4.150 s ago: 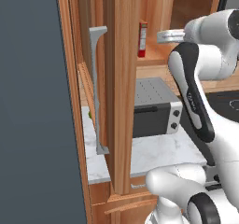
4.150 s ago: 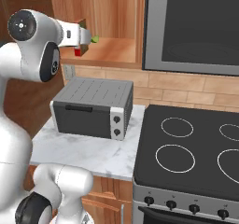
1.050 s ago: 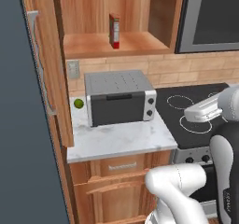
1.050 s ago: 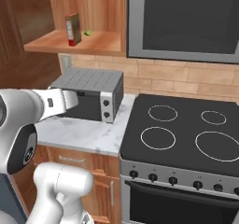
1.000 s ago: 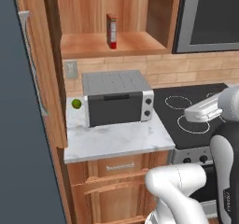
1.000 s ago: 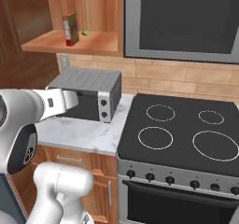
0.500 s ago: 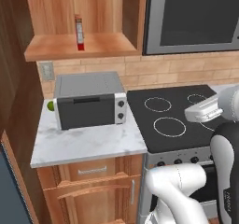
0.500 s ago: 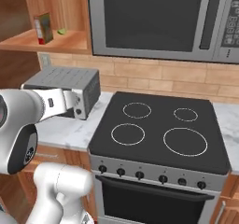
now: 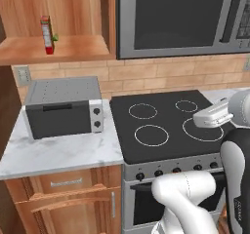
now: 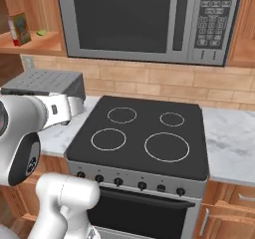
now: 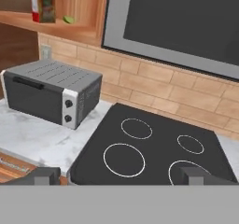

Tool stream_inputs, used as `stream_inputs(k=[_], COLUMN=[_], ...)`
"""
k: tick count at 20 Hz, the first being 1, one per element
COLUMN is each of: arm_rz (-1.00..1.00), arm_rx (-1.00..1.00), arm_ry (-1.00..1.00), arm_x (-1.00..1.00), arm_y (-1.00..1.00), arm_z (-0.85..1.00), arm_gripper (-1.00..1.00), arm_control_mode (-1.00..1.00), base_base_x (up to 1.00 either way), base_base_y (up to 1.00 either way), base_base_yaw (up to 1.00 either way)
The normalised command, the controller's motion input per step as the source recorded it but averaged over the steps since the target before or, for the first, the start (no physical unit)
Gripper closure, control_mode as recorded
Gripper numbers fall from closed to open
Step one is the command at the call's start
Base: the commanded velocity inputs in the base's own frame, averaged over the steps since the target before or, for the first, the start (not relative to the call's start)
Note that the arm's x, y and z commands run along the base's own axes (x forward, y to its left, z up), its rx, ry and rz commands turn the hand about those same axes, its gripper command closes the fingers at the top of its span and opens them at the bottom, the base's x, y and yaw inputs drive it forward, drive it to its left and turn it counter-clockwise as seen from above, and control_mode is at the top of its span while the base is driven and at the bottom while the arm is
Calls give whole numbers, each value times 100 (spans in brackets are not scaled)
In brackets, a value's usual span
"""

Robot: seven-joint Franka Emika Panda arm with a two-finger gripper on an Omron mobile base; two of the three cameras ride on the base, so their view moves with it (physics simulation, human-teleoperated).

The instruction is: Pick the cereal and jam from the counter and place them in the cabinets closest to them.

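The cereal (image 9: 47, 34) stands upright on the open shelf of the cabinets (image 9: 58, 48), above the toaster oven (image 9: 64, 106), with a small green item (image 11: 68, 19) lying just beside it; I judge that half of the job done. The jam does not appear on the stretch of counter (image 9: 58, 152) left of the stovetop (image 10: 139, 133), nor on the marbled stretch to its right. My gripper (image 11: 120, 175) is empty, its two finger tips set wide apart at the bottom of the hand view, held in the air well short of the stove. I judge the step in hand to be the search for the jar. To do it well, I should keep my arm tucked and level, scan the right counter first, and approach only once the jar is plainly in sight.
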Motion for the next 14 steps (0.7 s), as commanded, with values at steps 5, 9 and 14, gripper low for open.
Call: stream_inputs(k=[5, 9, 14], arm_rz=[0, 0, 0], arm_rx=[0, 0, 0], arm_ry=[0, 0, 0], arm_x=[0, 0, 0], arm_y=[0, 0, 0], arm_z=[0, 0, 0], arm_gripper=[-100, -100, -100], arm_control_mode=[100, 100, 100], base_base_x=[0, 0, 0], base_base_y=[-59, -58, -60], base_base_yaw=[0, 0, 0])
